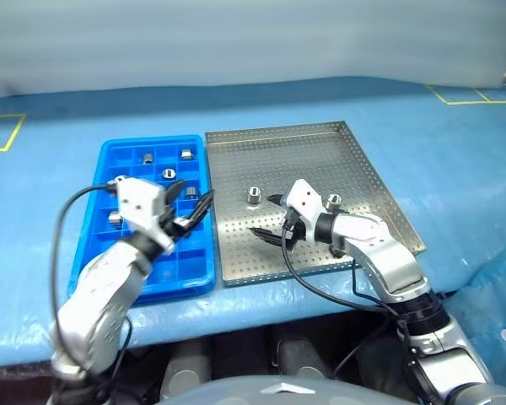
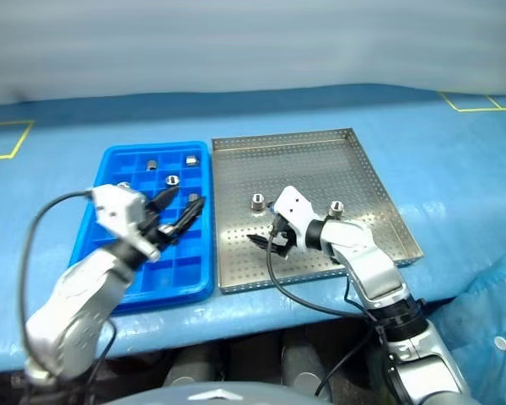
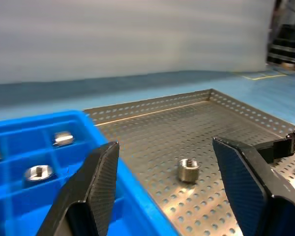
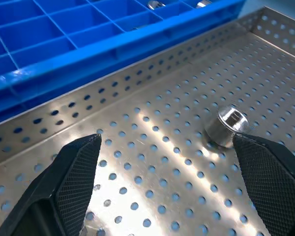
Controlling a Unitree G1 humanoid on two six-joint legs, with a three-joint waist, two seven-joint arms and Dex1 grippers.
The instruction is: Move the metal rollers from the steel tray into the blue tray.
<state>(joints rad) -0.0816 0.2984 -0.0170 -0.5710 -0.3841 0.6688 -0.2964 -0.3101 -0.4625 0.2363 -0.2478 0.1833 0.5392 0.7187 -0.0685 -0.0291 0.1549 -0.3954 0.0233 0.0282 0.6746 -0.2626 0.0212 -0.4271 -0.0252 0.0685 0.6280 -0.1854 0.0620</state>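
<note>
three metal rollers point(image 1: 255, 195) point(image 1: 333, 202), two of them upright, holes up, on the steel tray point(image 1: 320, 160); others sit in the blue tray point(image 1: 110, 160). left gripper point(image 1: 192, 205) and right gripper point(image 1: 268, 218) gape empty. no writing readable.

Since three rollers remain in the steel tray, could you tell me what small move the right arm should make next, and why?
Probably ease the right end effector forward around the nearer small shiny metal roller, then close. Its fingers are open and empty, low over the perforated square steel tray, with that roller standing just ahead. The bright blue compartmented plastic tray lies alongside.
</note>
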